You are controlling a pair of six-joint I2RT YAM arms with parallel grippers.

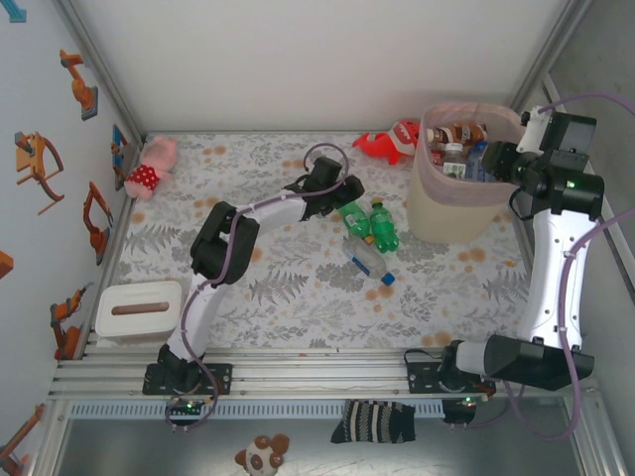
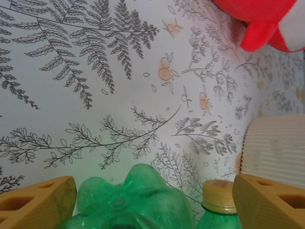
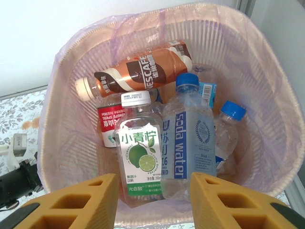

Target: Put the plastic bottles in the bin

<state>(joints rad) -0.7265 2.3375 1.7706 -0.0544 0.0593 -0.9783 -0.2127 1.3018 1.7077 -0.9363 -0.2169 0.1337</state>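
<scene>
Two green plastic bottles [image 1: 354, 220] [image 1: 383, 226] lie side by side on the mat, and a clear one with a blue cap [image 1: 369, 263] lies just in front of them. My left gripper [image 1: 342, 205] is low over them and open. In the left wrist view the ribbed base of one green bottle [image 2: 133, 198] and the yellow cap of the other [image 2: 219, 195] sit between my yellow fingers [image 2: 38, 202]. The bin [image 1: 446, 213], cream with a pink bag, stands at the right and holds several bottles [image 3: 143, 152]. My right gripper [image 3: 155, 200] hovers open over its rim [image 3: 62, 95], holding nothing.
A red toy [image 1: 387, 141] lies left of the bin, seen too in the left wrist view [image 2: 267, 19] beyond the bin wall [image 2: 276, 148]. A pink plush [image 1: 149, 169] sits in the far left corner. A white box [image 1: 139, 309] rests near the left arm's base.
</scene>
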